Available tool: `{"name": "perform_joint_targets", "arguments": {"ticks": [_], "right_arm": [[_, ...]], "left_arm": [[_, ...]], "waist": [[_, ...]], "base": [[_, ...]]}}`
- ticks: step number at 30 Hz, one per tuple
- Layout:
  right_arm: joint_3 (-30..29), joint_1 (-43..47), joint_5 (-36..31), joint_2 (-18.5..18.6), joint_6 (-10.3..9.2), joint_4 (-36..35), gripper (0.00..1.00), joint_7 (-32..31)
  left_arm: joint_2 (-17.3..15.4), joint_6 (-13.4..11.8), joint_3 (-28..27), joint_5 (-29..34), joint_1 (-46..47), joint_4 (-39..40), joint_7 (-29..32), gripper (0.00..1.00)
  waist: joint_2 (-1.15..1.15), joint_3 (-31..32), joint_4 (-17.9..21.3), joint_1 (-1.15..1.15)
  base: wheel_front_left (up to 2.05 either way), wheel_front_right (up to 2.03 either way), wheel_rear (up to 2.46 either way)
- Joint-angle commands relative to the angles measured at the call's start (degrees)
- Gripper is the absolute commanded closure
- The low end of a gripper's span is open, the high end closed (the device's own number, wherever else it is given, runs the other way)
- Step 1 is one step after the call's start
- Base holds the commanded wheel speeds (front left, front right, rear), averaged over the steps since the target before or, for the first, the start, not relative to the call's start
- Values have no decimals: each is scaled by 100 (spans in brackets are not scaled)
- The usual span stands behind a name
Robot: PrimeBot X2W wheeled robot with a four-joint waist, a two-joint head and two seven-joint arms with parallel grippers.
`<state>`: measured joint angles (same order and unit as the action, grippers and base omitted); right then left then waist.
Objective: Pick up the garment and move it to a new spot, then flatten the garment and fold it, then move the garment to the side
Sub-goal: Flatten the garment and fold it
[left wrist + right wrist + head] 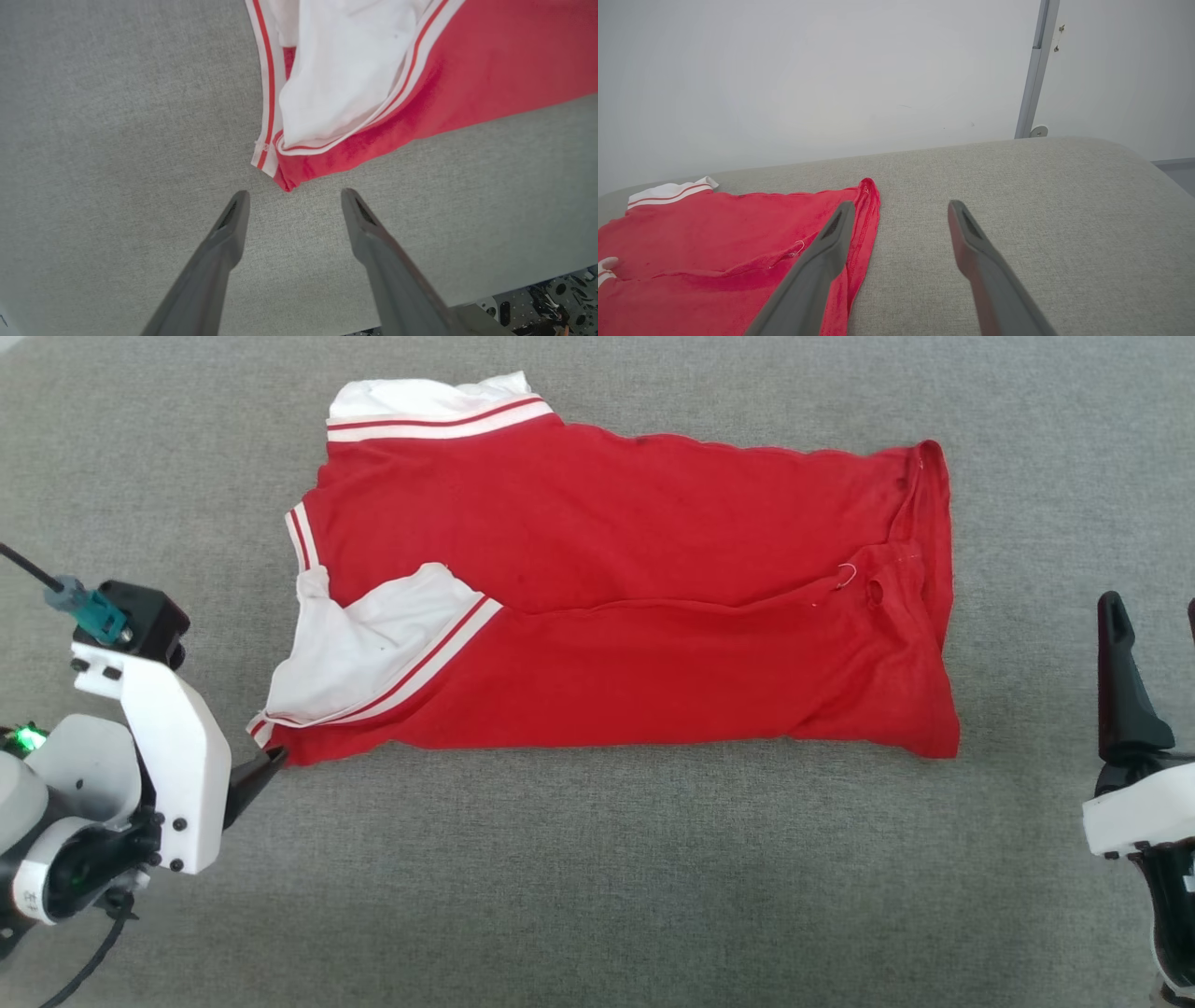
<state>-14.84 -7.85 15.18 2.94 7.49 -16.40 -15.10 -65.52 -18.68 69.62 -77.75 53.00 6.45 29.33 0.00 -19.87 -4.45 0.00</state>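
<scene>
The garment (635, 588) is a red shirt with white, red-striped sleeves, lying folded lengthwise on the grey cloth surface (597, 877). No lettering shows. My left gripper (293, 196) stands open, its fingertips just short of the garment's near-left corner (287, 179), not touching it. In the head view a left fingertip (271, 765) pokes out beside that corner. My right gripper (900, 207) is open and raised above the surface, off the garment's right edge (866, 219). One of its dark fingers (1125, 681) rises at the right rim of the head view.
Bare grey cloth surrounds the garment on all sides. A pale wall (808, 79) with a grey upright post (1034, 70) stands behind the surface. The surface's edge and some dark gear (551, 303) show at the lower right of the left wrist view.
</scene>
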Motion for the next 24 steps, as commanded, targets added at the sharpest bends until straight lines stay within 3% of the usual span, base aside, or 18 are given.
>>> {"name": "perform_joint_targets", "arguments": {"ticks": [1,11,16,21,22,23,24], "right_arm": [[25,0,31,-4,0,-27,0,16],[206,-143,62,-4,0,41,0,-29],[339,-208,39,-4,0,90,0,-127],[675,-176,-55,-5,0,189,0,-567],[749,-174,-45,-4,0,219,0,-681],[824,-169,-43,-5,0,270,0,-833],[863,-165,-27,-3,-1,326,0,-1003]], "left_arm": [[15,-25,15,39,-81,-28,27,0],[492,404,15,-52,-181,-1102,-230,0],[881,623,41,-163,-166,-1830,-160,0],[1272,812,128,-207,-190,-2402,-21,0],[1334,877,163,-218,-212,-2473,65,35],[1397,963,193,-161,-209,-2519,105,90],[1459,1025,204,-155,-196,-2574,107,100]], "waist": [[0,-7,14,0],[0,-166,208,0],[0,-240,276,0],[0,-274,287,0],[0,-277,281,0],[0,-281,272,0],[0,-288,262,0]], "base": [[0,0,0],[0,0,0],[0,0,0],[0,0,0],[0,0,0],[0,0,0],[0,0,0]]}}
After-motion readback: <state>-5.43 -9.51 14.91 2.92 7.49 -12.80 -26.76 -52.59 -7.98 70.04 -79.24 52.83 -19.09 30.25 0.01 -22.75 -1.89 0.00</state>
